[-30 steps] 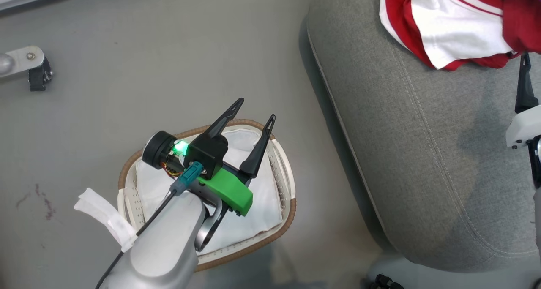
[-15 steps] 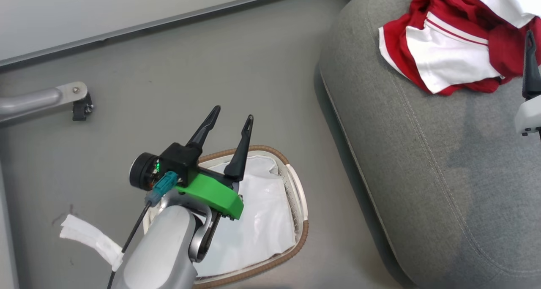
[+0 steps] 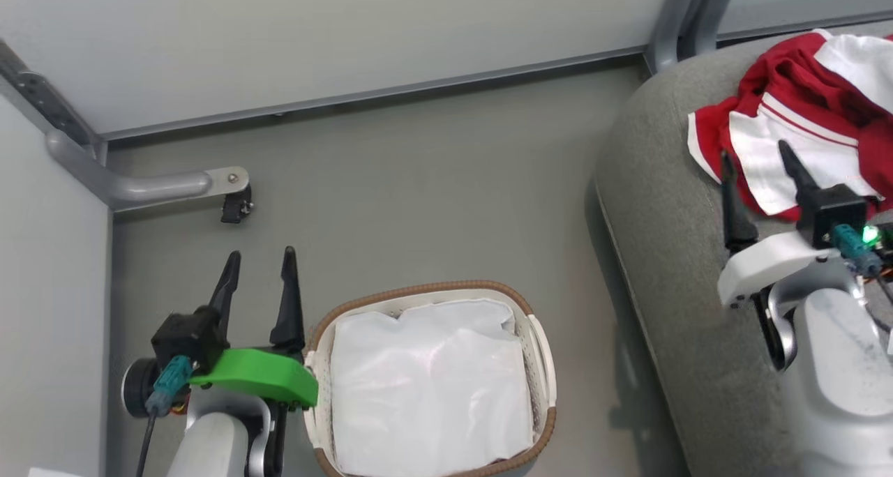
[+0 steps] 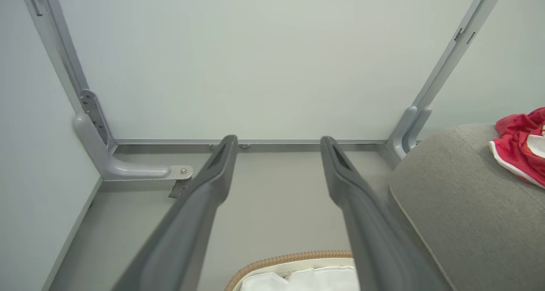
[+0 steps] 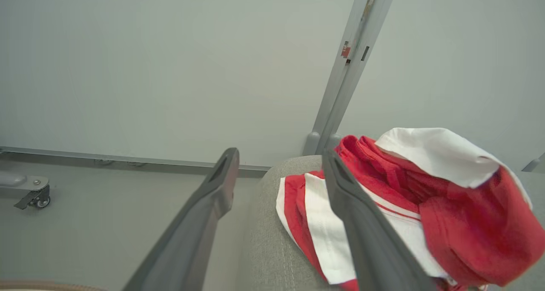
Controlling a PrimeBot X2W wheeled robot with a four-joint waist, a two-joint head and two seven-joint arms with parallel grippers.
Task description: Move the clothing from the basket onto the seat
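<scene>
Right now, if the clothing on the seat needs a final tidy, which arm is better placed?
Right. The right claw, open, is over the seat at the clothing's edge; the left claw, also open, is over the floor beside the basket, which holds its white liner.

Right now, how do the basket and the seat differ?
The basket is small, white perforated plastic with a brown rim; the seat is a far larger grey fabric cushion. The basket holds just its white liner; the seat bears the red-and-white clothing. Both have rounded edges.
</scene>
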